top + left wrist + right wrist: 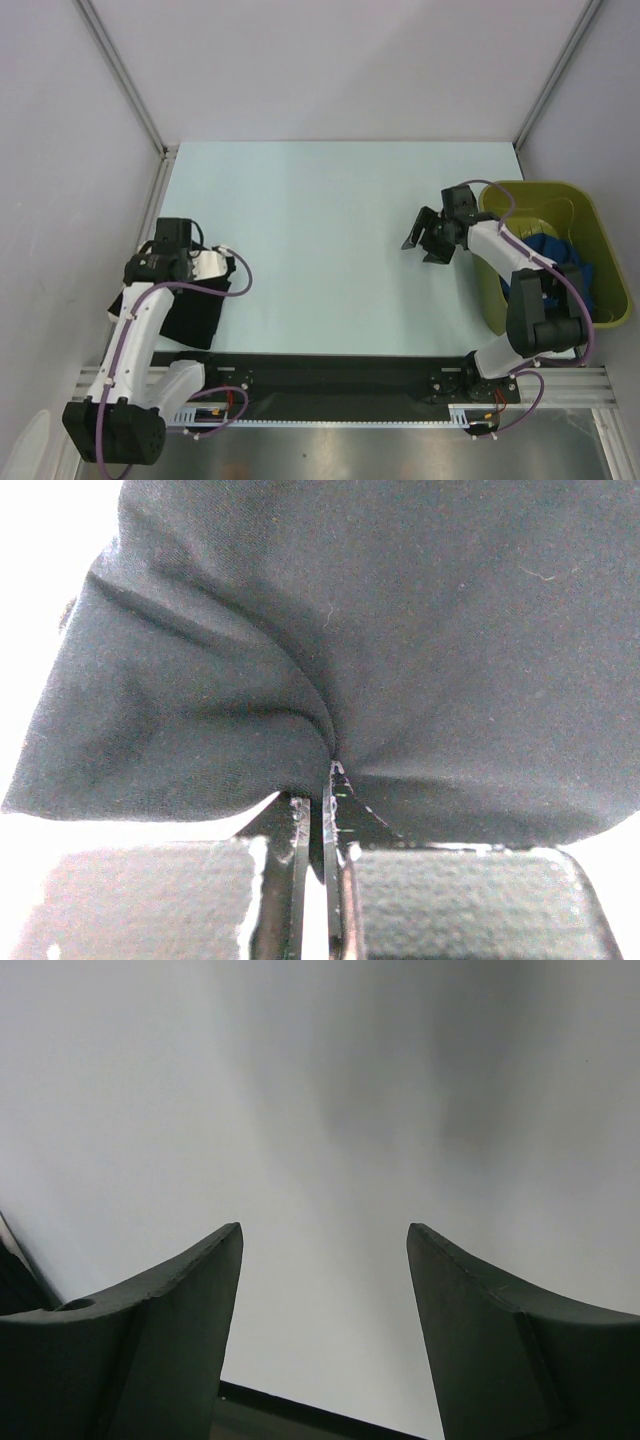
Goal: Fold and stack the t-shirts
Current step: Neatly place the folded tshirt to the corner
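A black t-shirt lies bunched at the table's near left, under my left arm. My left gripper is shut on a fold of it. In the left wrist view the black cloth fills the frame and puckers into the closed jaws of the left gripper. My right gripper hangs open and empty over the table, left of the bin. Its two dark fingers stand wide apart in the right wrist view, with nothing between them. A bright blue t-shirt lies in the bin. I see no cream t-shirt.
An olive-green plastic bin stands at the table's right edge, beside the right arm. Pale walls with metal posts close in the back and sides. A black rail runs along the near edge.
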`<state>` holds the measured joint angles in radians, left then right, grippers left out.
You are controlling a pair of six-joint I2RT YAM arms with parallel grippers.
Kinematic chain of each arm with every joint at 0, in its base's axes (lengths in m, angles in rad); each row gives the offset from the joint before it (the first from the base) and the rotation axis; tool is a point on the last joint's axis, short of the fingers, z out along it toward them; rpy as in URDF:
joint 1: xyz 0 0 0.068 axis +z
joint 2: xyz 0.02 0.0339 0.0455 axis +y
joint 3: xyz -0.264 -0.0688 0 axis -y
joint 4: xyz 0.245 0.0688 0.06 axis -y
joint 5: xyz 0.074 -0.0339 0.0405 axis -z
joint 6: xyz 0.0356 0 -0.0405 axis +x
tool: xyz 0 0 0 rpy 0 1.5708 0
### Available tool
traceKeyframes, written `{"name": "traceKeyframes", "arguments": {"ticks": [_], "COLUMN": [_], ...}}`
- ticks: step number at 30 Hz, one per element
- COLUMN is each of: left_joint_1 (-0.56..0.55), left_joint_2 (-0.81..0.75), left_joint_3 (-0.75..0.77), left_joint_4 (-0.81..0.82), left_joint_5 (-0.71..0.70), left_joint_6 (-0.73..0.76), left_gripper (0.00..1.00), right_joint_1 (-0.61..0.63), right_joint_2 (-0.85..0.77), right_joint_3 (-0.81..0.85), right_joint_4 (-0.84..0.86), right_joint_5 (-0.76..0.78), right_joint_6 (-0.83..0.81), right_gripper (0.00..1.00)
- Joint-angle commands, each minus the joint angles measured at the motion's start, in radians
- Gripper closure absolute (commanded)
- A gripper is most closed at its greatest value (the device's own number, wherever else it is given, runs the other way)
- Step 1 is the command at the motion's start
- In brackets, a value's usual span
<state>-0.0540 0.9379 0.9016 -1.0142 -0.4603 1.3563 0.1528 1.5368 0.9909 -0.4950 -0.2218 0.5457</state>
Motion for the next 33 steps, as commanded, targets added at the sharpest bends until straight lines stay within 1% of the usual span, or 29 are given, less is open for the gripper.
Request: {"name": "traceKeyframes", "arguments": {"ticks": [1,6,7,10,13,14,17,18,19,20,21,22,23,24,25,26,27,28,29,30,31,32,33], "left_joint_1": [0.072,0.193,0.222,0.262,0.318,0.333,0.367,0.370,0.370,0.371,0.373,0.378,0.379,0.391,0.401,0.411,0.422,0.445,0.453,0.459,0.456,0.436,0.425], "left_joint_2": [-0.002,0.048,0.059,0.096,0.150,0.169,0.257,0.295,0.308,0.321,0.349,0.361,0.381,0.418,0.442,0.464,0.484,0.533,0.551,0.567,0.578,0.581,0.581], "left_joint_3": [0.039,0.036,0.031,-0.006,-0.064,-0.070,-0.053,-0.043,-0.030,-0.027,-0.029,-0.030,-0.030,-0.017,-0.004,0.011,0.041,0.063,0.092,0.150,0.178,0.236,0.259], "left_joint_4": [0.087,0.187,0.199,0.215,0.337,0.417,0.489,0.488,0.486,0.493,0.499,0.505,0.523,0.532,0.532,0.548,0.574,0.618,0.618,0.612,0.570,0.519,0.461], "left_joint_5": [-0.018,0.050,0.073,0.129,0.127,0.126,0.130,0.135,0.141,0.141,0.131,0.111,0.041,0.005,-0.029,-0.114,-0.156,-0.199,-0.216,-0.207,-0.184,-0.081,-0.017], "left_joint_6": [0.090,0.119,0.112,0.084,0.073,0.072,0.018,-0.002,-0.032,-0.046,-0.062,-0.071,-0.080,-0.109,-0.124,-0.140,-0.172,-0.187,-0.204,-0.253,-0.282,-0.351,-0.385], "left_gripper": [1.00,1.00,1.00,1.00,1.00,1.00,1.00,0.97,0.90,0.80,0.67,0.62,0.57,0.48,0.45,0.43,0.35,0.35,0.37,0.40,0.43,0.46,0.47], "right_joint_1": [-0.006,-0.007,-0.009,-0.012,-0.016,-0.016,-0.019,-0.021,-0.021,-0.022,-0.021,-0.022,-0.022,-0.022,-0.022,-0.022,-0.024,-0.024,-0.024,-0.022,-0.024,-0.024,-0.024], "right_joint_2": [-0.050,-0.058,-0.060,-0.060,-0.053,-0.052,-0.043,-0.040,-0.034,-0.032,-0.032,-0.033,-0.033,-0.037,-0.040,-0.040,-0.038,-0.037,-0.030,-0.027,-0.026,-0.024,-0.026], "right_joint_3": [-0.009,-0.018,-0.020,-0.028,-0.021,-0.021,-0.009,-0.002,0.003,0.005,0.006,0.011,0.012,0.012,0.011,0.011,0.011,0.009,0.009,0.011,0.011,0.012,0.014], "right_joint_4": [-0.008,-0.008,-0.008,-0.005,-0.007,-0.007,-0.008,-0.011,-0.013,-0.014,-0.013,-0.016,-0.019,-0.020,-0.020,-0.022,-0.022,-0.022,-0.022,-0.024,-0.020,-0.020,-0.022], "right_joint_5": [0.024,0.029,0.030,0.035,0.030,0.029,0.025,0.025,0.025,0.024,0.024,0.024,0.025,0.027,0.032,0.033,0.033,0.030,0.030,0.027,0.022,0.021,0.021], "right_joint_6": [-0.020,-0.020,-0.021,-0.026,-0.029,-0.033,-0.039,-0.041,-0.041,-0.041,-0.040,-0.039,-0.039,-0.041,-0.040,-0.039,-0.041,-0.043,-0.043,-0.043,-0.043,-0.043,-0.041], "right_gripper": [0.27,0.27,0.27,0.27,0.27,0.27,0.27,0.27,0.27,0.27,0.27,0.27,0.27,0.27,0.27,0.27,0.27,0.27,0.27,0.27,0.27,0.27,0.27]}}
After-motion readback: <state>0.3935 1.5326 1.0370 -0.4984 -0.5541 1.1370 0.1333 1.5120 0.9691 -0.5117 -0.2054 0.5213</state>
